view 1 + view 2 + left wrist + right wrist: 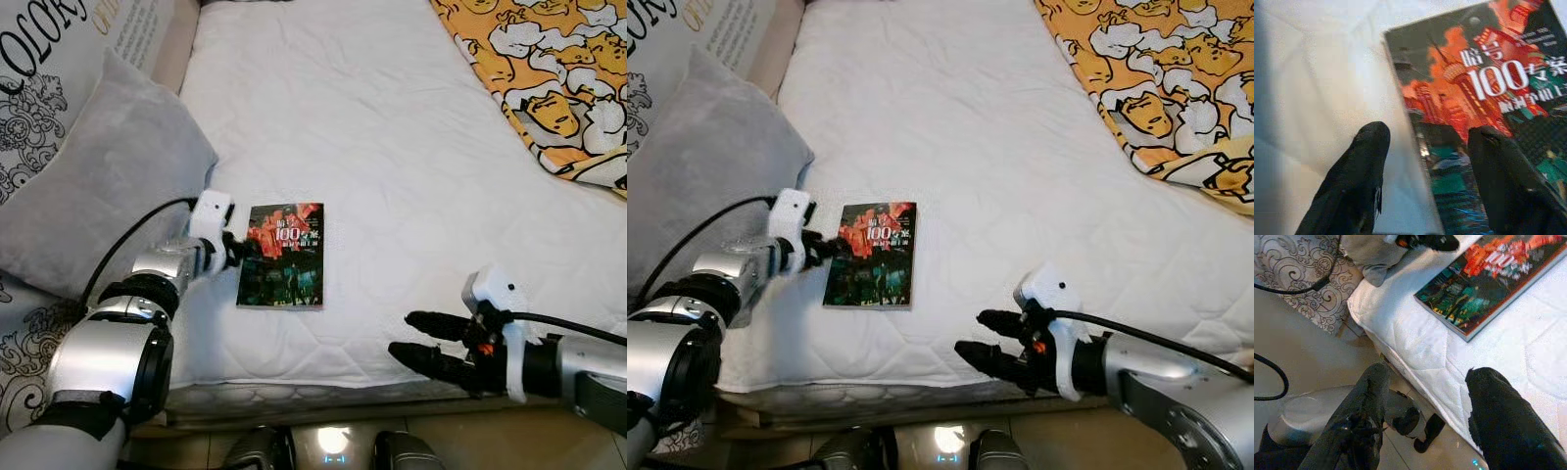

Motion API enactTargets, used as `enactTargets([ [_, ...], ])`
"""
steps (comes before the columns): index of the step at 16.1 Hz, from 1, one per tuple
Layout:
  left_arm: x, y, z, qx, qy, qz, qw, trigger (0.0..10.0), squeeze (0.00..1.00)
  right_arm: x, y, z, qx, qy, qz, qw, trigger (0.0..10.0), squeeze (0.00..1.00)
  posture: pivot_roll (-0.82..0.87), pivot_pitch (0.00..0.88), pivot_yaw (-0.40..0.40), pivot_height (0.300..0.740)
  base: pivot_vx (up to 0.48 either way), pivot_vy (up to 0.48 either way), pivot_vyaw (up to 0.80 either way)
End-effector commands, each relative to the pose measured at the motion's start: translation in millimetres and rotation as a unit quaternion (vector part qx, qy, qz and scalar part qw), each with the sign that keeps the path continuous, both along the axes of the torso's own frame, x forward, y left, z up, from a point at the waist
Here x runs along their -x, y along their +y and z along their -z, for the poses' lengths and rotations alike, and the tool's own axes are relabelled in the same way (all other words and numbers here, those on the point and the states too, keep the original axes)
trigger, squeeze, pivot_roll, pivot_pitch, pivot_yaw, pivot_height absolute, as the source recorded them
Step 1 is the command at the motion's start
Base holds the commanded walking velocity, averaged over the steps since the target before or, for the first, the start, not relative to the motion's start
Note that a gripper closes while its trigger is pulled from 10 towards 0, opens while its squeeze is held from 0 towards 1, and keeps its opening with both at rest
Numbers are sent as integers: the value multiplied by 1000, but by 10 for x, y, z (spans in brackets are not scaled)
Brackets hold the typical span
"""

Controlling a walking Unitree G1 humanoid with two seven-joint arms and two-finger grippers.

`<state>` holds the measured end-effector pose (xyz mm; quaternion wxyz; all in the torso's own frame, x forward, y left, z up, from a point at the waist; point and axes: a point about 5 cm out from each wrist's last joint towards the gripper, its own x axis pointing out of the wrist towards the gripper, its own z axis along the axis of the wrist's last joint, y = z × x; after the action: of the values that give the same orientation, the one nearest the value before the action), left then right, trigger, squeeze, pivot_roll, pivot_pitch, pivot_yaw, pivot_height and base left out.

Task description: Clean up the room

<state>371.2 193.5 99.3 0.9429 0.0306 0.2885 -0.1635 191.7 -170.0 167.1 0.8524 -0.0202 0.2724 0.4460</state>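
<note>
Book (282,257) lies at left hand's (242,248) spread fingertips, not touching.

A white quilted mattress (392,147) fills the room ahead, a grey pillow (98,196) at its left edge, a yellow cartoon-print blanket (549,78) far right, pale floor (1308,352) below.

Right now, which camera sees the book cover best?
The left wrist view: the book looms close, its orange towers and big 100 readable between the open left gripper fingers. Both eye views show the whole book lying flat on the white bed, but small. The right wrist view catches it slanted.
</note>
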Motion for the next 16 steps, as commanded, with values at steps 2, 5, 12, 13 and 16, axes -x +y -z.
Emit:
enactTargets([
  [2,-42,13,-109,21,-24,18,999,10000,1000,-62,-2,77,-10,15,36,999,10000,0,-312,106,116,740,0,0,0],
  [5,-166,-157,-340,17,-105,47,993,10000,1000,-281,39,196,-26,-13,127,992,10000,0,-247,38,115,740,0,0,0],
  [12,275,-426,-420,43,-235,30,970,10000,1000,-508,115,625,17,-39,300,953,10000,0,-143,0,96,740,0,0,0],
  [13,446,-418,-433,54,-246,10,968,10000,1000,-529,105,652,26,-49,321,946,10000,0,-127,0,88,740,0,0,0],
  [16,758,-345,-341,46,-235,-27,971,10000,1000,-578,137,662,33,-81,330,940,10000,0,-104,0,72,740,0,-97,0],
])
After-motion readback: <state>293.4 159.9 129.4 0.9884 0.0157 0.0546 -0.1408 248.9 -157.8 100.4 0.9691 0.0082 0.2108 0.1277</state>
